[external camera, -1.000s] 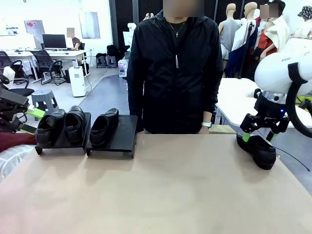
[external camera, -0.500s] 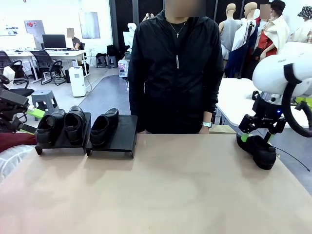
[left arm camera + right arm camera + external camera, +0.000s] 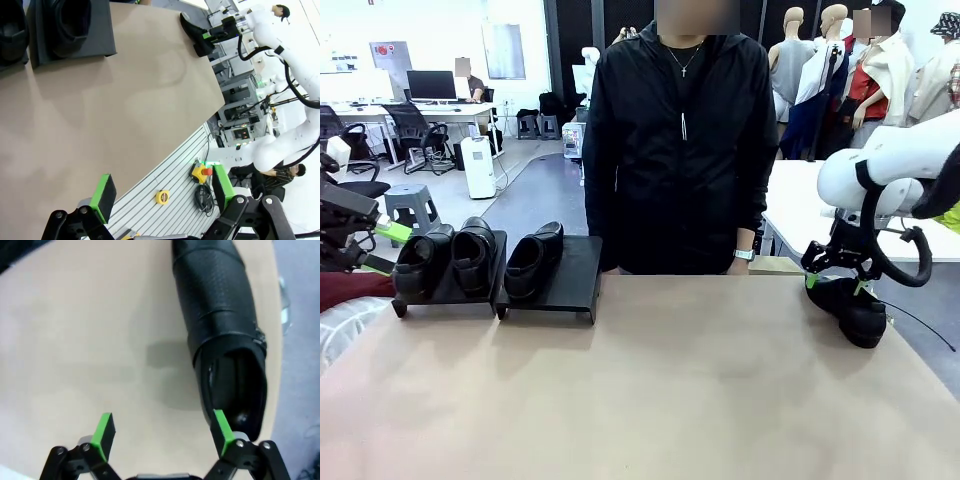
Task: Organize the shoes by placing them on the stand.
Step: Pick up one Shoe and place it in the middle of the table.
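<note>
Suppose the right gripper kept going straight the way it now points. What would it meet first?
Probably the table. The right gripper is open and points down, with the loose shoe off to one side: one finger is at the heel opening, the other over bare tabletop. Depth is unclear, so that finger might touch the shoe first.

No text, label, brand, number or sign can be read here. A wall poster (image 3: 392, 55) far behind the table's left end bears a red mark and print too small to make out. The lit display (image 3: 242, 134) on the equipment below the table edge, seen from the left wrist, is too blurred to read.
</note>
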